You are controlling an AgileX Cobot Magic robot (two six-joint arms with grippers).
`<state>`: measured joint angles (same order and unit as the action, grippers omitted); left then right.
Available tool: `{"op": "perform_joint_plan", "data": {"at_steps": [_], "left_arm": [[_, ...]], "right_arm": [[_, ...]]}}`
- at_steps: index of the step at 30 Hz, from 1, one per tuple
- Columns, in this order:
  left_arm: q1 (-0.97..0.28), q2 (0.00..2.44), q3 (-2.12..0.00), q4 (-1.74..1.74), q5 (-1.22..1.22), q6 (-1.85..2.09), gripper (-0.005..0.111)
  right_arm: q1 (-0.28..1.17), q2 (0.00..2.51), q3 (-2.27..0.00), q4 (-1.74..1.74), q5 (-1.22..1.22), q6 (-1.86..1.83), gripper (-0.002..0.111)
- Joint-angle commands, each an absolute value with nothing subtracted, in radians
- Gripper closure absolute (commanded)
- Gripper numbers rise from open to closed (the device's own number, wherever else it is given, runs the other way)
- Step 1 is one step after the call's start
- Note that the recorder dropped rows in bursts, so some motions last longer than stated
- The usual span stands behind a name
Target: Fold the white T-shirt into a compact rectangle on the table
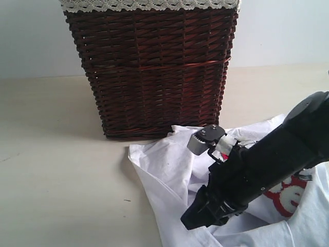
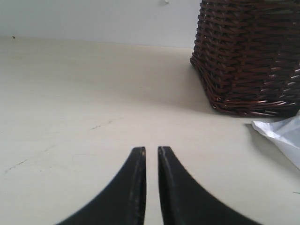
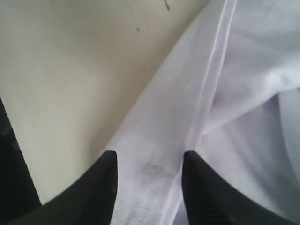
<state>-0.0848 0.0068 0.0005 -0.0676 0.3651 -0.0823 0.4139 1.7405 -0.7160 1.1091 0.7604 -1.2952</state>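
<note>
Black right gripper (image 1: 194, 219) hangs low over the crumpled white T-shirt (image 1: 164, 170) with red lettering, on the pale beige table (image 1: 61, 170) beside the dark brown wicker basket (image 1: 154, 72)

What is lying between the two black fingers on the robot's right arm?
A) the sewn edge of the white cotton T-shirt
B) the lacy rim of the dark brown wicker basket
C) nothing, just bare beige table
A: in the right wrist view the right arm's black fingers stand apart, and the stitched hem of the white cotton T-shirt runs through the gap between them.
</note>
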Motion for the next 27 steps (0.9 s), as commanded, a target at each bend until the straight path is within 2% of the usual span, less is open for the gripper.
{"op": "perform_joint_plan", "data": {"at_steps": [1,5,7,8,9,12,17,27], "left_arm": [[-0.091,0.000,0.000,-0.066,0.359,-0.080,0.095],[-0.091,0.000,0.000,-0.066,0.359,-0.080,0.095],[-0.091,0.000,0.000,-0.066,0.359,-0.080,0.095],[-0.091,0.000,0.000,-0.066,0.359,-0.080,0.095],[-0.091,0.000,0.000,-0.066,0.359,-0.080,0.095],[-0.091,0.000,0.000,-0.066,0.359,-0.080,0.095],[-0.091,0.000,0.000,-0.066,0.359,-0.080,0.095],[-0.091,0.000,0.000,-0.066,0.359,-0.080,0.095]], "right_arm": [[0.418,1.805,-0.717,1.071,0.738,-1.307,0.066],[0.418,1.822,-0.717,1.064,0.726,-1.285,0.070],[0.418,1.822,-0.717,1.073,0.784,-1.282,0.088],[0.418,1.818,-0.717,1.106,0.847,-1.317,0.101],[0.418,1.814,-0.717,1.133,0.877,-1.350,0.107],[0.418,1.781,-0.717,1.310,0.979,-1.456,0.108],[0.447,1.754,-0.735,1.491,1.001,-1.482,0.108],[0.685,1.754,-0.990,1.601,0.988,-1.453,0.108]]}}
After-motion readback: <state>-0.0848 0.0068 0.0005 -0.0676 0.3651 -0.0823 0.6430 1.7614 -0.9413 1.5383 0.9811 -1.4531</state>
